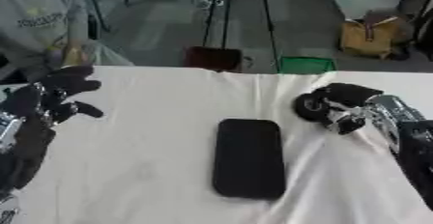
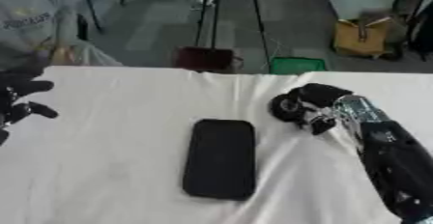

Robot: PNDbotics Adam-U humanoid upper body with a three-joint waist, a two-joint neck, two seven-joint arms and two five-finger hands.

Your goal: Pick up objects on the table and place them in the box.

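A flat black rectangular object (image 1: 248, 158), shaped like a phone, lies in the middle of the white-clothed worktop (image 1: 144, 165). To its right, just apart, the right hand (image 1: 331, 104) rests with fingers curled together, holding something round and black. At the left edge the left hand (image 1: 50, 97) hovers, fingers spread apart.

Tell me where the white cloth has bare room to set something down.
Bare cloth lies between the left hand and the black slab, and along the far edge behind it. Tightest is the gap between slab and right hand.
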